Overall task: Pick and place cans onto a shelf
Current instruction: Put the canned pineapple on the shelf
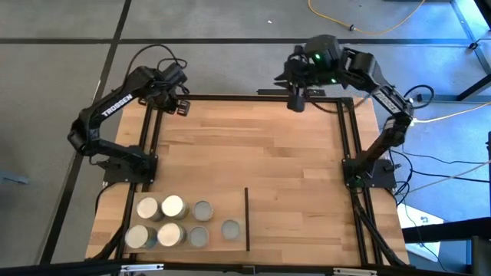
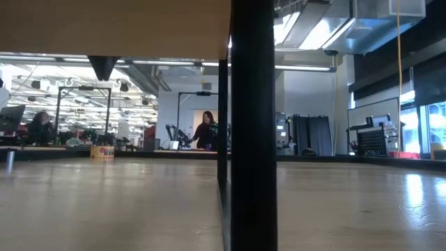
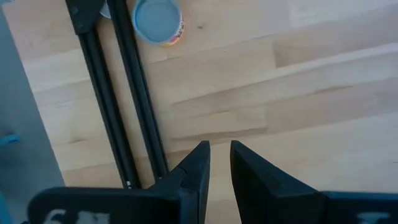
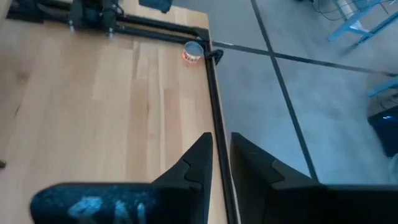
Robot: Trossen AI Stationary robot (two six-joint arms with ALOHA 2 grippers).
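Note:
Several upright cans (image 1: 172,221), some with cream tops and some with grey tops, stand bunched at the table's near left. Right of them a thin black strip (image 1: 247,218) edges the smooth pale shelf panel (image 1: 299,222). One more can (image 3: 158,22), grey-topped with a yellow and red label, stands on its base at the far left corner (image 4: 193,51), beside the black frame rails. My left gripper (image 3: 219,155) hangs over that corner (image 1: 175,98), pointing down, open and empty, a little away from this can. My right gripper (image 4: 222,146) hovers high over the far edge (image 1: 295,101), open and empty.
Black frame rails (image 3: 124,99) run along the table's left, right and far edges (image 1: 349,130). In the low view a black post (image 2: 252,125) stands close in front, with a tan panel (image 2: 111,28) overhead. People sit in the room behind. Bare wood (image 1: 253,146) fills the table's middle.

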